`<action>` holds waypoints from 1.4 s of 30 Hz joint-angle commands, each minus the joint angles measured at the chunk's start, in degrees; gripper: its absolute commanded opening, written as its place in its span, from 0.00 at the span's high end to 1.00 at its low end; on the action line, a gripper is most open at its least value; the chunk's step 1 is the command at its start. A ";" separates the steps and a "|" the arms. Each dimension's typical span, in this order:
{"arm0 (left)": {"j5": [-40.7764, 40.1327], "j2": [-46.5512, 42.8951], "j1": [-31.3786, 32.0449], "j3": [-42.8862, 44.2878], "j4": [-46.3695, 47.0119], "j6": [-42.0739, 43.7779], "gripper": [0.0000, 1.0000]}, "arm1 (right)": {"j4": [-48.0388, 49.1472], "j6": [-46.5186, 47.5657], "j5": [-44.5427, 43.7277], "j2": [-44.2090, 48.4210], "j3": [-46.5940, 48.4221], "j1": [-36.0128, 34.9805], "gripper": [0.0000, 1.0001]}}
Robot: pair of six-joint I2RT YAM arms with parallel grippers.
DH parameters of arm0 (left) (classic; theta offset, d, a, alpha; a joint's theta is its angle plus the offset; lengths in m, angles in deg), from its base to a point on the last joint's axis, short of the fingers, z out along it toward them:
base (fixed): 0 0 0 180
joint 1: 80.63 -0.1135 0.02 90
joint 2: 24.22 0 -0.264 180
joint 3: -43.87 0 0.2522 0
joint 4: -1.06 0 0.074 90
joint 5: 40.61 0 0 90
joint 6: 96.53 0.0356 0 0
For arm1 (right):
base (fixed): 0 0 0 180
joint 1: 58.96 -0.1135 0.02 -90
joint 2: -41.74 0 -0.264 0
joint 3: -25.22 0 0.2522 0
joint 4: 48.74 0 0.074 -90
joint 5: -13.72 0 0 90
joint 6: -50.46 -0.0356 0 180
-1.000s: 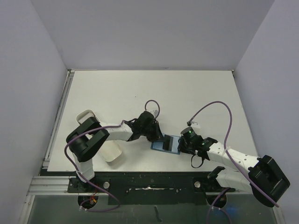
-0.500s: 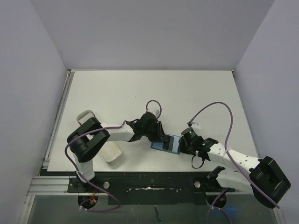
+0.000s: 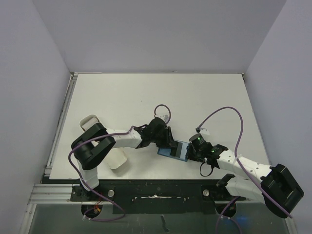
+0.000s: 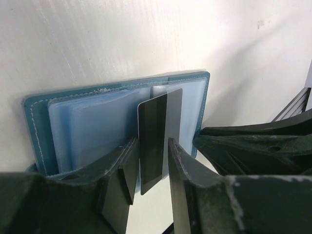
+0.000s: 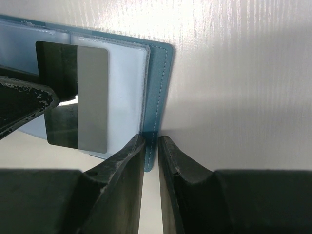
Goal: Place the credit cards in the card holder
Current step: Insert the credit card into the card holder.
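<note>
My left gripper (image 4: 150,148) has its fingers parted around a card (image 4: 161,117) partly in the open holder (image 4: 92,124). My right gripper (image 5: 151,142) clamps the holder's right edge, at the near side of the bench (image 3: 146,92). I judge this the insertion step: next the card must be pushed further into its sleeve.

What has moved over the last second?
The left gripper has slid slightly right, toward the card holder, its fingers parting around the credit card. The right gripper stayed put, pinching the holder's edge; the holder has not shifted.
</note>
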 commanded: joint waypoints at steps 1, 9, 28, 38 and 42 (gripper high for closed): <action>-3.33 -0.77 0.33 1.34 -1.57 1.47 0.67 | 0.00 -0.79 -1.21 0.62 -0.61 -0.29 0.80; -5.50 -3.52 0.37 0.75 -2.19 2.14 0.63 | 0.43 -1.16 -1.12 1.33 -1.37 -0.29 0.80; -2.74 -1.13 0.70 0.62 0.91 2.32 0.62 | 1.99 -0.68 -0.58 -0.75 -1.23 -0.38 0.81; -1.58 -0.95 2.19 -0.36 5.20 -0.75 0.67 | 3.33 -0.75 -0.16 -2.11 -1.45 -0.44 0.82; 0.14 -0.62 2.09 -0.77 8.43 -1.68 0.67 | 3.03 -0.18 -0.24 -1.92 -1.12 -0.55 0.82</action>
